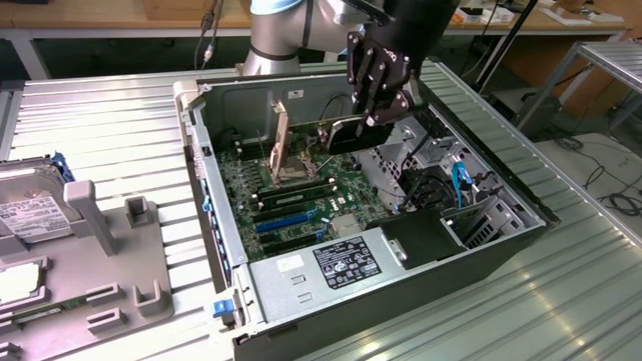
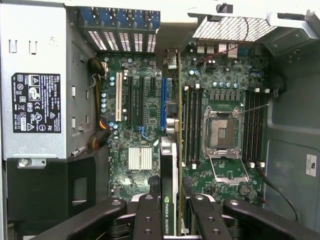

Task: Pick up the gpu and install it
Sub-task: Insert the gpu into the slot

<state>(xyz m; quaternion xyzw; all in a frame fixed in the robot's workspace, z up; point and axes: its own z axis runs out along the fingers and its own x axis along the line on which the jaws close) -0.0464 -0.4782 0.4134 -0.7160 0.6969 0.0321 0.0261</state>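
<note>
**A:** Where is the gpu (image 1: 356, 138) at this moment?

**B:** It is in the pincer (image 1: 373, 120), above the open computer case (image 1: 501, 226). The case lies on its side on the ribbed metal worktop (image 1: 110, 120), with the open side up. The card hangs over the half of the case that is away from the silver power supply (image 1: 331, 263).

**A:** And how does the pincer stand?

**B:** It is closed partway, and the gpu fills the narrow gap that is left. In the wrist view the card is seen on its edge between the two black fingers (image 2: 147, 220), with one finger on each flat face.

**A:** Is the card already seated in the case?

**B:** No, it is held over the green motherboard (image 1: 341, 192) that covers the floor of the case. In the wrist view its edge runs along the same direction as the long blue slot (image 2: 163, 102) of that board. I cannot tell if the lower edge touches anything inside the case.

**A:** What else is in the case?

**B:** The processor socket (image 2: 222, 132) is there, open and with a metal frame, and the memory slots lie on both sides of it.

**A:** And outside the case?

**B:** A hard drive (image 1: 25, 214) with a white label stands in a grey holder (image 1: 110, 263). It is well apart from the case, on the exterior view's left.
</note>
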